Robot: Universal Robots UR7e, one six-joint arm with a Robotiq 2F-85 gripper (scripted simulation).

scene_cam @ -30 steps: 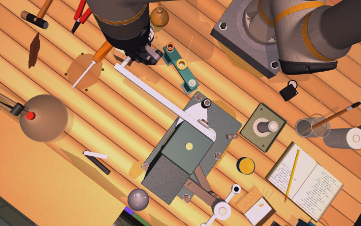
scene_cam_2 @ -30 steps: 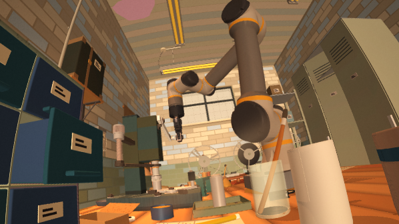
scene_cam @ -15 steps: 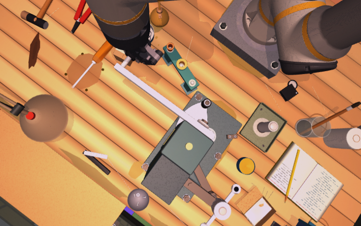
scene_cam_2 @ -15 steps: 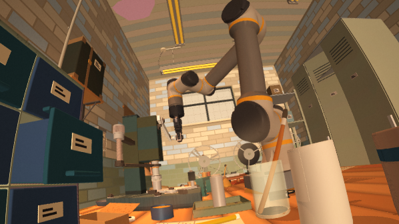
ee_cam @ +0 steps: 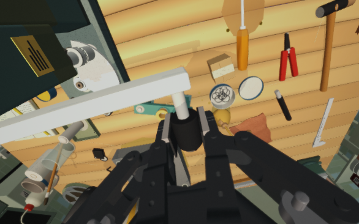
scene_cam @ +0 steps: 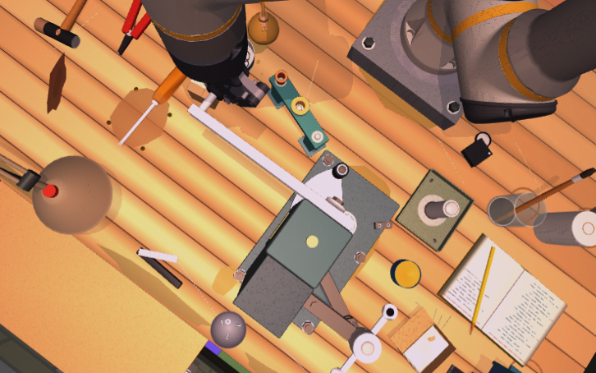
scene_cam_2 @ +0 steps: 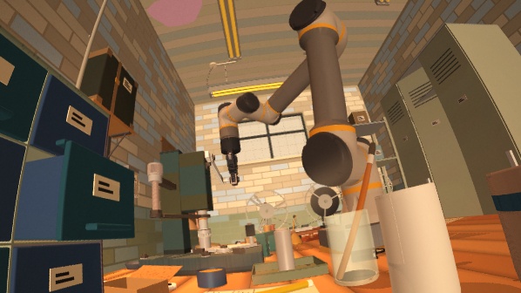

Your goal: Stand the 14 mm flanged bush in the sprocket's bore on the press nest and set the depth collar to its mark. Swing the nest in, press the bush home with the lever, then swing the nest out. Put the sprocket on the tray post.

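Note:
The press lever (scene_cam: 259, 158), a long white bar, runs from the green press head (scene_cam: 310, 242) out to a black knob (ee_cam: 185, 133) at its far end, and my gripper (ee_cam: 183, 122) is closed around that knob, high above the bench. The white nest plate (scene_cam: 323, 187) sits swung in under the press head; the sprocket and bush are hidden beneath it. A green bush rack (scene_cam: 299, 112) lies just beyond the press, with an orange, a yellow and a white bush standing on it. The tray post (scene_cam: 441, 209) stands empty on its olive tray to the right of the press.
The robot base (scene_cam: 422, 57) stands on the bench behind the tray. A screwdriver (scene_cam: 151, 105), pliers (scene_cam: 134, 24) and a hammer (scene_cam: 61, 28) lie under and left of my wrist. An open notebook (scene_cam: 501, 299), a glass with a brush (scene_cam: 516, 209) and a tape roll (scene_cam: 405, 273) lie right.

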